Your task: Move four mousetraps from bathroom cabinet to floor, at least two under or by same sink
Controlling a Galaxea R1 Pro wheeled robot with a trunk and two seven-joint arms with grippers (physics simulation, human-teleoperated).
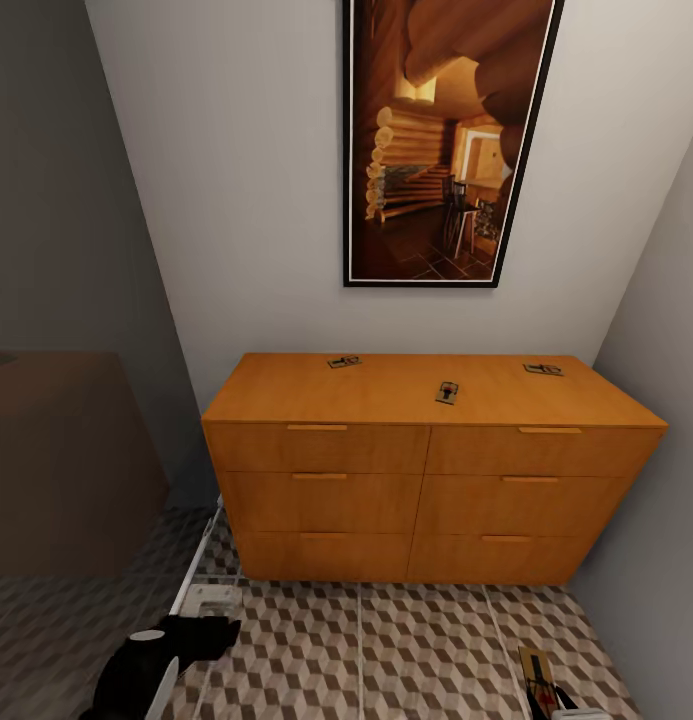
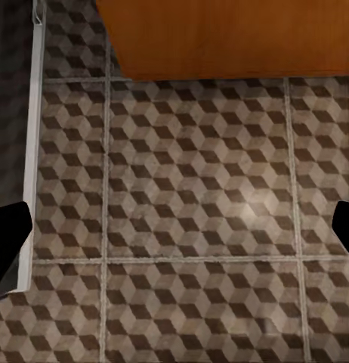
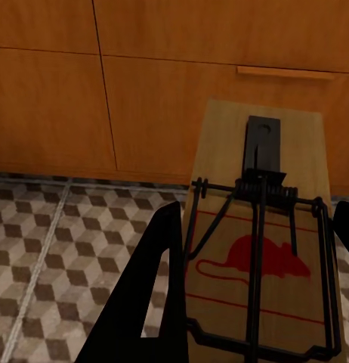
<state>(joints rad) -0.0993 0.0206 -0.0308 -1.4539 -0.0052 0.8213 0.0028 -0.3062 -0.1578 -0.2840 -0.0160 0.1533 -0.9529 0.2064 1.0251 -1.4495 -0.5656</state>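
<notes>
**Technician:** Where are the mousetraps located?

**Operator:** Three are seen lying flat on the top of the cabinet. One mousetrap is placed near the rear edge, left of centre; a second lies near the middle of the top; a third is set toward the rear right corner. All three are well apart from one another. The fourth mousetrap is gripped by the right end effector (its tan board, dark wire and red mouse mark are clearly shown), held above the bathroom floor in front of the cabinet drawers.

**Technician:** State of the end effectors?

**Operator:** The right end effector is clenched on the fourth mousetrap, with one dark finger pressed against the board's side. The left end effector is released: its fingertips are spread wide apart, with cube-patterned tiles seen between them and the lower edge of the cabinet beyond.

**Technician:** Anything else recorded?

**Operator:** A framed picture is hung on the wall above the cabinet.
</notes>
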